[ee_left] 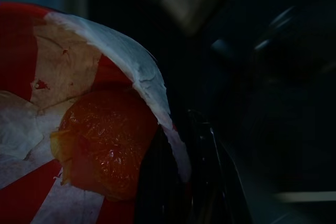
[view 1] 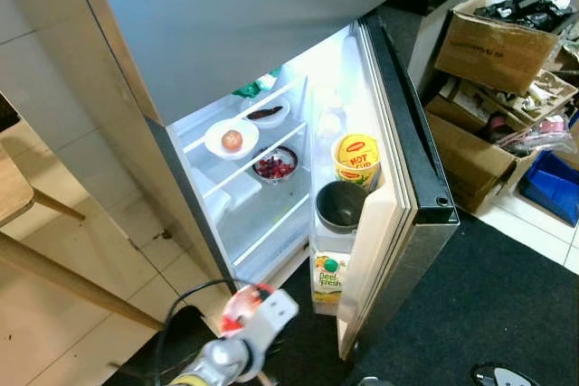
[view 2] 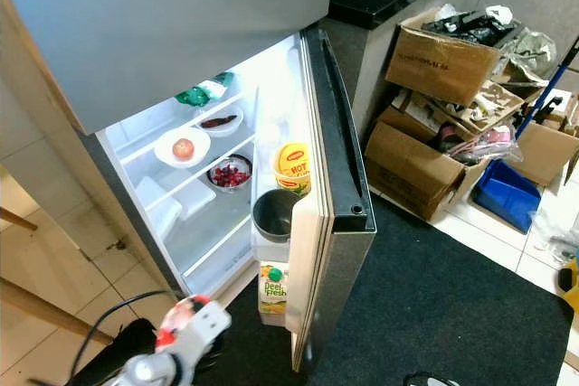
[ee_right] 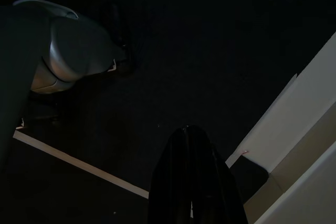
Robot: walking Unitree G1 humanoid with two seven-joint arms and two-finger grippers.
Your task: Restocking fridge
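The left gripper (ee_left: 178, 182) is clamped on the rim of a red-and-white striped paper bowl (ee_left: 79, 103) that holds an orange-red piece of food (ee_left: 105, 140). In the head views that bowl (view 1: 249, 306) sits low in front of the robot, just outside the open refrigerator compartment and above the tiled floor (view 1: 54, 314), with a black cable (view 1: 176, 305) looping beside the silver left arm (view 1: 222, 363).

The right gripper (ee_right: 191, 182) hangs low over a dark mat (view 2: 452, 305), its two black fingers pressed together with nothing between them.

Beyond the bowl stands the silver refrigerator (view 1: 235, 24) with its lower door (view 1: 398, 160) swung open. On the lit clear shelves inside rest a white plate with a round reddish fruit (view 1: 232, 139), a small white dish with dark food (view 1: 265, 114), a bowl of dark red berries (view 1: 275, 165) and a green packet (view 1: 246, 89). The door rack carries a yellow cup of noodles (view 1: 356, 158), an empty dark metal bowl (view 1: 341, 205) just below it, and an orange-and-green juice carton (view 1: 327, 279) lower down.

To the right, well apart from the fridge, brown cardboard boxes (view 2: 434, 61) full of clutter and a blue plastic bin (view 2: 507, 192) stand on the floor.
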